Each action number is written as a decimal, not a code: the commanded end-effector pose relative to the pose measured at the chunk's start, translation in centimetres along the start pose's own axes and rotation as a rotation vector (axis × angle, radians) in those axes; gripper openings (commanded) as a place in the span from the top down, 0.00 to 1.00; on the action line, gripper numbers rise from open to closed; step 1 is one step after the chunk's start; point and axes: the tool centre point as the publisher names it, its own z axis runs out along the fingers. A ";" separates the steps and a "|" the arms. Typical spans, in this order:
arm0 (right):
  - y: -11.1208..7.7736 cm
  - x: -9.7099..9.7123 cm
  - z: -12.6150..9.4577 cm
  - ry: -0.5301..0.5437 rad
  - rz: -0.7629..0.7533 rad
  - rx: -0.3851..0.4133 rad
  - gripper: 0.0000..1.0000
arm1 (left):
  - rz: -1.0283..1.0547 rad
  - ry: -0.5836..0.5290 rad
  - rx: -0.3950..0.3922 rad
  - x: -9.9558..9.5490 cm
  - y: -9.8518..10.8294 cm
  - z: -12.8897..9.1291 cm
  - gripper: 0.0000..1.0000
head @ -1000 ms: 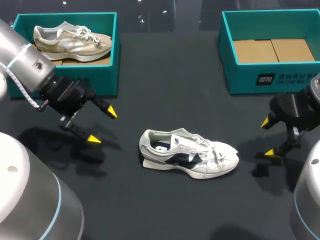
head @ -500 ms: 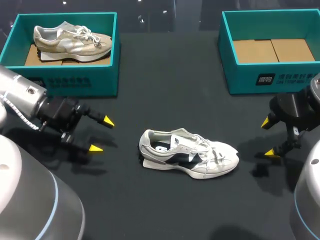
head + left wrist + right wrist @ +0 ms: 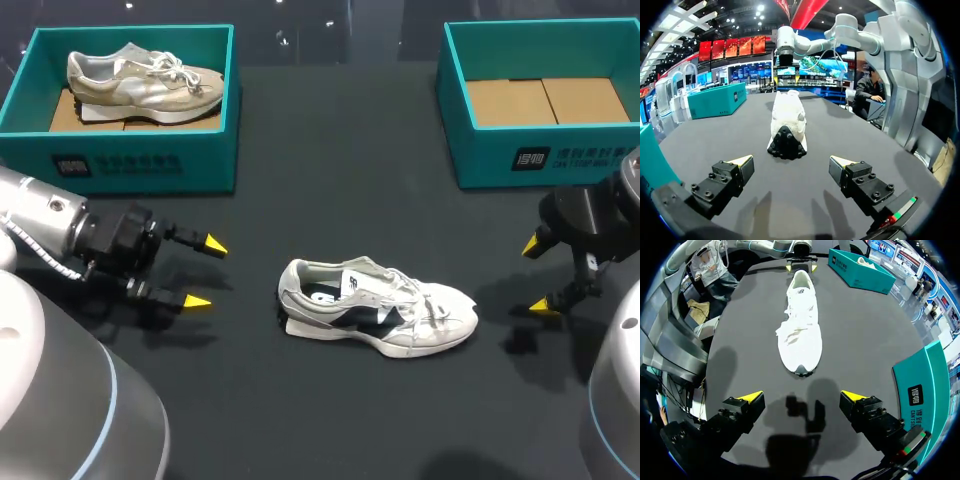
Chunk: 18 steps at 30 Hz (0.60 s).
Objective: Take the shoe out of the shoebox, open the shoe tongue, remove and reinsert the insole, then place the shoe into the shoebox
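Your shoe [image 3: 375, 308] lies lengthwise, heel toward the left jaws, toe toward the right jaws; both gape wide, empty.

Table [image 3: 330, 200]; shoe [image 3: 375, 308]; shoeboxes [image 3: 200, 165] [image 3: 480, 160] (two, teal)

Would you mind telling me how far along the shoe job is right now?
Done: the white shoe lies out on the table. In hand: nothing; the left gripper and right gripper are open, either side of it. Left: boxing it; the right shoebox is empty. Whether the middle steps are done cannot be told.
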 end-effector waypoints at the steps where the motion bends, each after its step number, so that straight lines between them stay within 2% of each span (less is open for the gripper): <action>1: 0.0 0.1 0.0 -0.002 0.000 0.001 0.00 | 0.001 -0.005 -0.004 0.2 -0.1 0.0 0.00; 5: 0.0 0.1 0.0 -0.002 0.000 0.001 0.00 | 0.001 -0.005 -0.004 0.2 -0.1 0.0 0.00; 10: 0.0 0.1 0.0 -0.002 0.000 0.001 0.00 | -0.029 -0.008 0.070 -0.3 0.3 0.5 0.00; 18: 0.0 0.1 0.0 -0.002 0.000 0.001 0.00 | -0.009 -0.012 0.077 -0.7 0.3 1.9 0.00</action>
